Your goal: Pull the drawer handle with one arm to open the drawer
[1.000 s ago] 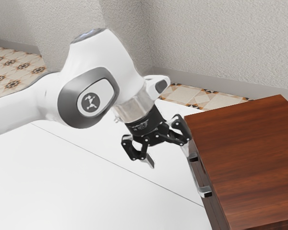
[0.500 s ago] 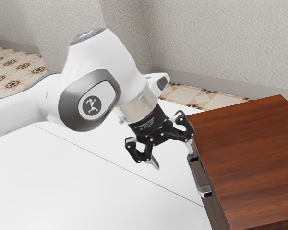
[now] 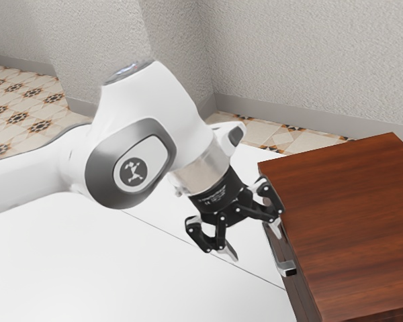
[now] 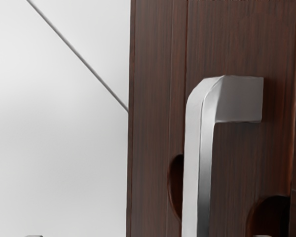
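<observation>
A black two-finger claw (image 3: 252,236), spread wide apart, hangs just beside the silver metal handle (image 3: 283,259) of a dark brown wooden drawer cabinet (image 3: 346,215).

We log the cabinet (image 3: 349,208) as dark red-brown wood with fine straight grain. Handle (image 4: 200,163) on the cabinet front: brushed silver-grey. Gripper (image 3: 253,240) beside the cabinet: black, with pale grey pads (image 3: 230,253). Arm (image 3: 141,121): glossy white, with a dark grey joint cap bearing a white logo and a silver ring at the wrist. Table (image 3: 87,268) under the cabinet: plain white, one thin grey seam. Floor (image 3: 20,100) behind the cabinet: beige tiles with brown ornaments and diamonds. Wall (image 3: 309,54): off-white, rough speckle. Baseboard (image 3: 289,111): grey.
</observation>
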Available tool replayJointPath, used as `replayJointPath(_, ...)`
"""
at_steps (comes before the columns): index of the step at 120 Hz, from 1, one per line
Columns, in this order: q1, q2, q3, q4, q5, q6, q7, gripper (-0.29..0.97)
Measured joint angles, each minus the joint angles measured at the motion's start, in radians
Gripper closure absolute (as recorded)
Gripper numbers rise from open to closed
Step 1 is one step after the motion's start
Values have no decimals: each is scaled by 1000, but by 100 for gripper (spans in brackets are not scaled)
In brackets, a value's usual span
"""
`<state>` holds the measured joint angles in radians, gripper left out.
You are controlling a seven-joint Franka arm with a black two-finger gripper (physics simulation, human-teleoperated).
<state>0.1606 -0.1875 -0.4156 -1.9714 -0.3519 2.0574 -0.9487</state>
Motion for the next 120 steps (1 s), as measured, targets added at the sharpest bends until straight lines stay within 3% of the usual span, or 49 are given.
replayJointPath(30,-1,-1,-2,-18,0,16,10,18)
replayJointPath(74,7,-17,0,-47,-1,10,32,32)
replayJointPath(120,6,-137,22,-145,-16,-11,46,35)
